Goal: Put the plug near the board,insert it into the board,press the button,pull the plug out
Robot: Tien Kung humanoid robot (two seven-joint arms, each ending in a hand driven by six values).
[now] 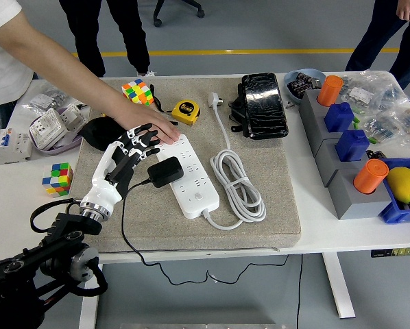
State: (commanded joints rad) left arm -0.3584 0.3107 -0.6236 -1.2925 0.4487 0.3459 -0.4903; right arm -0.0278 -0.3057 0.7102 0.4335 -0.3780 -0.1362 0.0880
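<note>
1 left hand [126, 156] raised, fingers spread

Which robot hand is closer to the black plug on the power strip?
Left. The left hand hovers open just left of the black plug sitting on the power strip; the right hand is out of view.
</note>
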